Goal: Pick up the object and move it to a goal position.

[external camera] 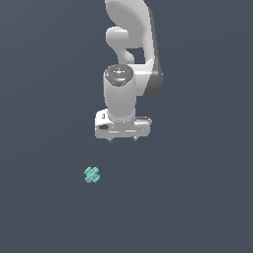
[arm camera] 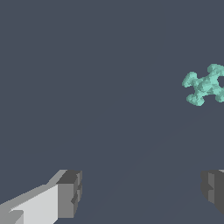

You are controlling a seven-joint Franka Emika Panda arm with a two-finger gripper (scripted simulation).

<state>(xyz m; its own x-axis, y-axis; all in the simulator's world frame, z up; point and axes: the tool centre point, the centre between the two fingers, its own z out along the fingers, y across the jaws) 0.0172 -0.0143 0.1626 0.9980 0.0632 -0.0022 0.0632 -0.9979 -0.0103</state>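
The object (external camera: 91,175) is a tiny teal knobbly cross lying on the dark floor, toward the exterior view's left of the arm. My white gripper (external camera: 122,139) hangs above the floor, apart from it and to its right in the exterior view. Its two short fingertips (external camera: 110,140) point downward with a wide gap, so it is open and holds nothing. In the wrist view the object (arm camera: 204,85) lies at the frame's edge, partly cut off. The gripper (arm camera: 142,194) is spread there, with the grey pads (arm camera: 70,192) far apart and nothing between them.
The white arm (external camera: 131,39) rises behind the gripper out of the picture. The floor (external camera: 197,197) is a plain dark grey surface with no other objects or edges in sight.
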